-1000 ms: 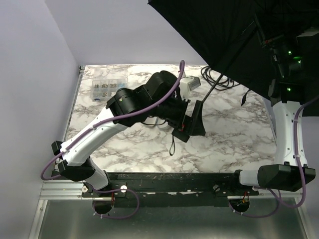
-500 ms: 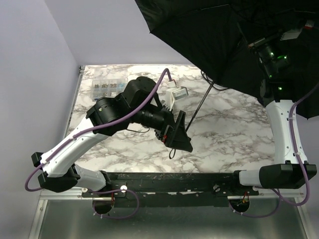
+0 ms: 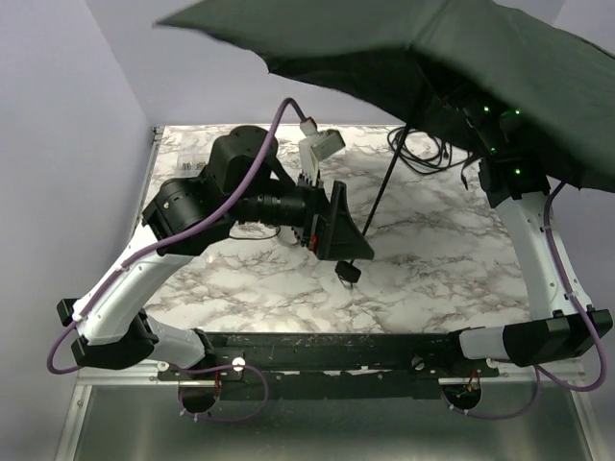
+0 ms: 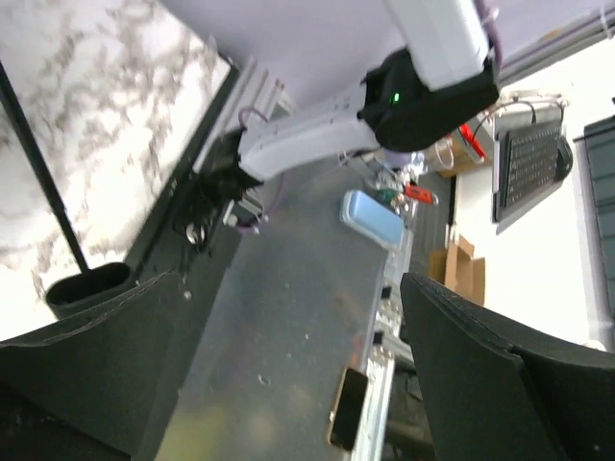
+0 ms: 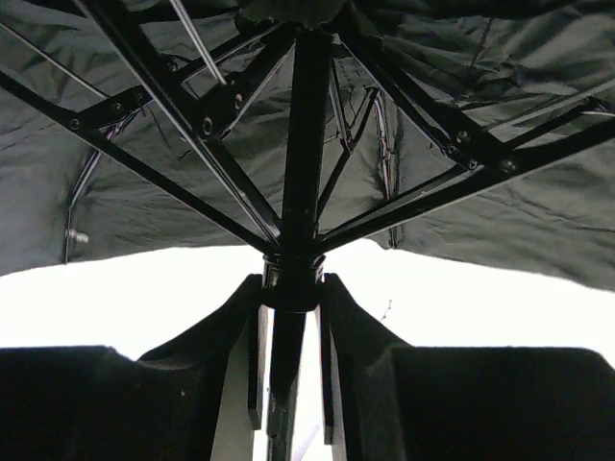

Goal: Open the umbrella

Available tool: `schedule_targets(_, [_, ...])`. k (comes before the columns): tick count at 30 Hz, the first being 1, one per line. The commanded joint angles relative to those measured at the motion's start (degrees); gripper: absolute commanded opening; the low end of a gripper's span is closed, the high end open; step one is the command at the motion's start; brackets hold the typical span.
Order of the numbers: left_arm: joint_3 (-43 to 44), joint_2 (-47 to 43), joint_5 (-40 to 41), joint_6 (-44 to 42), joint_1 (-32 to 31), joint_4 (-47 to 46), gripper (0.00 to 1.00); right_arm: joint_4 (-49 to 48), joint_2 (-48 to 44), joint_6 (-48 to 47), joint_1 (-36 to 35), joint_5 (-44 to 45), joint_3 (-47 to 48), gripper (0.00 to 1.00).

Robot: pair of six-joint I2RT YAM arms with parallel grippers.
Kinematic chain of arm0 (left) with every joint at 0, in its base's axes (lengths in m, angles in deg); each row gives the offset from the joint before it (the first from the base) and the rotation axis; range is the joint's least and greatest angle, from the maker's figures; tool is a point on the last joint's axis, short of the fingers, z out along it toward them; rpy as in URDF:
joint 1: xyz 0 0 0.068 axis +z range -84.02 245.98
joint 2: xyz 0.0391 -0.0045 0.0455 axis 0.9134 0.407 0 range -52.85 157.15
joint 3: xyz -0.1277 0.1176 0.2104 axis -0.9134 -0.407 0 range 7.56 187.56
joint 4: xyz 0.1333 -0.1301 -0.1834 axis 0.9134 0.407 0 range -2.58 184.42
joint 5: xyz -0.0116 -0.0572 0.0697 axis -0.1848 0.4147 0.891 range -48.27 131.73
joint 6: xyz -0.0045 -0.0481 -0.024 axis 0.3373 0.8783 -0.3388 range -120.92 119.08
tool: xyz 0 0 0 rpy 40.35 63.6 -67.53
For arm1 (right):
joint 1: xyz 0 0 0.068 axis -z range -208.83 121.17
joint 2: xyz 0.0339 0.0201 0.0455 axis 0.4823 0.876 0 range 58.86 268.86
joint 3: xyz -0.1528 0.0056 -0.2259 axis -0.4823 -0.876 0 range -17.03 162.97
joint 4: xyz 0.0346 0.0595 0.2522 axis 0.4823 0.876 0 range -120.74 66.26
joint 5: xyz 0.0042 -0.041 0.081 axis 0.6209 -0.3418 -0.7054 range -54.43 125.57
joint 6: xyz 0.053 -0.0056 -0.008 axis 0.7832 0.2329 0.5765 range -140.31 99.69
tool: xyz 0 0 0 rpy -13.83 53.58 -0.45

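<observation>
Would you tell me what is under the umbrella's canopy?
Ribs, the shaft with the right end effector shut on it, and a black cable. The table's far right corner is covered.

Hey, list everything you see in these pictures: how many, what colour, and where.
umbrella: one, black, open, canopy across the far side, handle low near the table's middle
cable: one, black, coiled, far right of the table under the canopy
compartment box: one, clear, far left corner, partly hidden
table: one, white and grey marble
left gripper: one, black, open and empty, beside the umbrella's shaft above its handle
right gripper: one, black, shut on the umbrella's shaft just under the ribs
</observation>
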Motion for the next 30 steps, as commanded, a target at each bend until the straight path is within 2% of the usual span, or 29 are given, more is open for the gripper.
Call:
schedule_targets(1, [4.4,3.1,4.9,-1.8,1.1,-2.6,0.99,-2.7,-1.7,-4.2,-2.0,-0.2,1.9,0.01])
schedule_targets(6, [2.3,5.6,4.8,-2.4,1.6,-3.3,0.99,-2.8,-2.1,0.1,-2.5,0.3,2.6,0.01])
schedule_targets(14, [-4.0,7.3,5.4,-1.1,1.5,-9.5,0.99,-1.5,-0.5,5.9,-3.9,2.2,6.5,0.01])
schedule_targets(18, [-4.6,9.4,0.5,0.4,1.5,-12.2,0.97,-1.8,0.5,7.5,-4.3,3.0,8.3,0.01])
schedule_targets(19, [-4.7,9.7,-0.9,0.9,1.5,-13.0,0.93,-1.8,0.8,8.1,-4.2,3.4,8.6,0.01])
schedule_targets(21, [-5.1,10.2,-2.2,1.6,1.5,-13.5,0.73,-1.9,1.5,9.0,-4.3,4.6,9.9,0.01])
schedule_targets(25, [-6.6,10.0,-3.4,4.1,1.5,-15.5,0.07,-3.9,4.6,13.9,-4.3,6.4,13.2,0.01])
schedule_targets(26, [-6.5,10.0,-3.6,5.0,1.5,-15.9,0.00,-4.3,5.6,15.1,-4.3,5.9,14.3,0.01])
schedule_targets(28, [-5.1,9.9,-2.6,6.3,1.6,-15.9,0.00,-3.3,7.3,16.6,-4.2,4.2,17.2,0.01])
schedule_targets(29, [-3.8,10.0,-2.0,6.9,1.6,-15.8,0.00,-2.9,7.8,17.3,-4.3,2.8,17.8,0.06])
schedule_targets(30, [-2.8,10.1,-1.2,7.8,1.8,-15.4,0.00,-2.8,7.8,17.6,-4.3,1.8,17.5,0.19])
